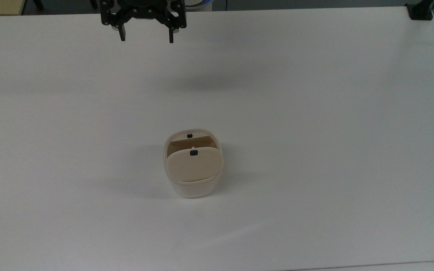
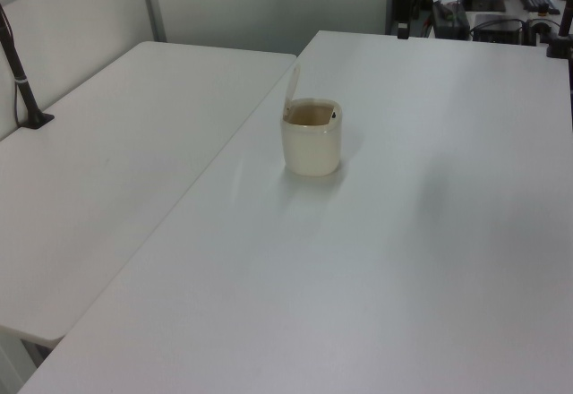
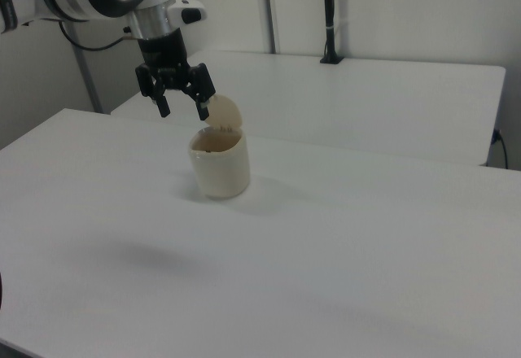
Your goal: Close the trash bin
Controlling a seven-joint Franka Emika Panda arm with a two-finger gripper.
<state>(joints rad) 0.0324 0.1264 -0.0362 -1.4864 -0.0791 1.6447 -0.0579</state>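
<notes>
trash bin (image 1: 193, 169) lower centre of top view, alone on white tabletop (image 1: 315, 113); beige lid (image 1: 194, 165) hinged up, mouth exposed, so closing not yet done. pincer (image 1: 146, 37) top edge of top view, spread wide, empty, well apart from bin.

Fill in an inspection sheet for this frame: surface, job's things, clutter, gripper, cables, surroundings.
Surface: white table, bare around the bin.
Job's things: trash bin upright near the table's middle, lid raised, inside visible.
Clutter: nothing seen.
Gripper: gripper open, holding nothing, above the table's far edge in the top view, apart from the bin.
Cables: a cable runs down the black pole.
Surroundings: second white table alongside; desk gear behind.
</notes>
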